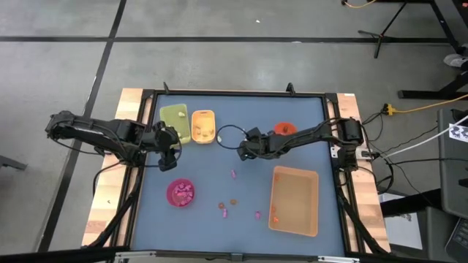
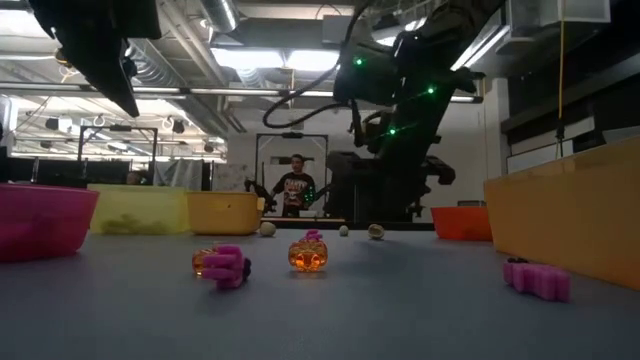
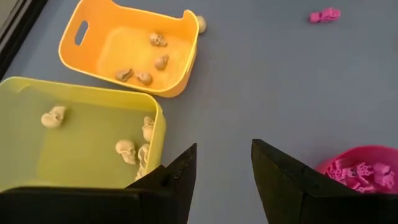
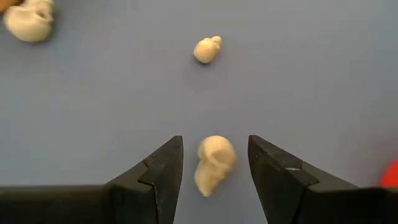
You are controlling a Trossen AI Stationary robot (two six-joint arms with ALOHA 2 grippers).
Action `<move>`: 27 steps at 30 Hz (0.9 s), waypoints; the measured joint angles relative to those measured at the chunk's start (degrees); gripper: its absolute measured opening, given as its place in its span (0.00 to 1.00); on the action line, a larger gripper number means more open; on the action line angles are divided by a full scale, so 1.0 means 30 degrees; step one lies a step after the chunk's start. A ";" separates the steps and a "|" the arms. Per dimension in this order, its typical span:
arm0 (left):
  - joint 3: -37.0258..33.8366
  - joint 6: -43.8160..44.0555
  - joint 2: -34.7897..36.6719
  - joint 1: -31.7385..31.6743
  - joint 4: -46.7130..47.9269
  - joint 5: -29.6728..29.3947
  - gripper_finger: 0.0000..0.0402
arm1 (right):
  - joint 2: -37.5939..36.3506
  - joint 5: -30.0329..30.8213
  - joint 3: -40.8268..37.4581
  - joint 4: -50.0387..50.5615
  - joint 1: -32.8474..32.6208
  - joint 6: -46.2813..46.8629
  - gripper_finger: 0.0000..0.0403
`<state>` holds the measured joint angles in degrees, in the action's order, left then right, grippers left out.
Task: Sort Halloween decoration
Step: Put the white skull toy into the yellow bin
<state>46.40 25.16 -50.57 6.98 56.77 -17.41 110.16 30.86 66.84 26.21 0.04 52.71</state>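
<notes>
In the right wrist view a cream-white skull trinket (image 4: 214,163) lies on the blue mat between the open fingers of my right gripper (image 4: 215,139), with a gap on each side. Two more cream trinkets (image 4: 207,49) (image 4: 28,22) lie farther off. From above, that gripper (image 1: 243,151) is low over the mat's middle. My left gripper (image 3: 224,149) is open and empty, hanging above the mat beside the green tray (image 3: 93,102). Pink and orange trinkets (image 1: 233,174) (image 1: 233,201) (image 1: 257,215) are scattered toward the near edge.
The green tray (image 1: 174,117) and yellow-orange tray (image 1: 203,126) at the far left hold cream skulls. A red bowl (image 1: 284,129) stands far right, a tan tray (image 1: 295,199) near right, and a pink bowl (image 1: 180,193) with pink trinkets near left. A person (image 2: 296,185) stands beyond the table.
</notes>
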 joint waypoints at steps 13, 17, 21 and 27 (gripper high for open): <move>-0.0062 -0.0059 -0.0009 -0.0015 -0.0293 0.0028 0.34 | 0.1329 -0.0607 0.0075 -0.0224 0.0361 0.0007 0.44; -0.0062 -0.0064 -0.0007 -0.0015 -0.0306 0.0028 0.34 | 0.1350 -0.0657 0.0075 -0.0291 0.0353 0.0007 0.41; -0.0062 -0.0064 -0.0007 -0.0015 -0.0306 0.0028 0.34 | 0.1366 -0.0775 0.0068 -0.0396 0.0353 0.0007 0.31; -0.0062 -0.0062 -0.0007 -0.0015 -0.0306 0.0028 0.34 | 0.1366 -0.0768 0.0061 -0.0364 0.0353 0.0000 0.18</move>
<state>46.22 24.98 -50.59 6.94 55.86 -17.32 114.26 28.56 67.02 25.12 1.10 52.71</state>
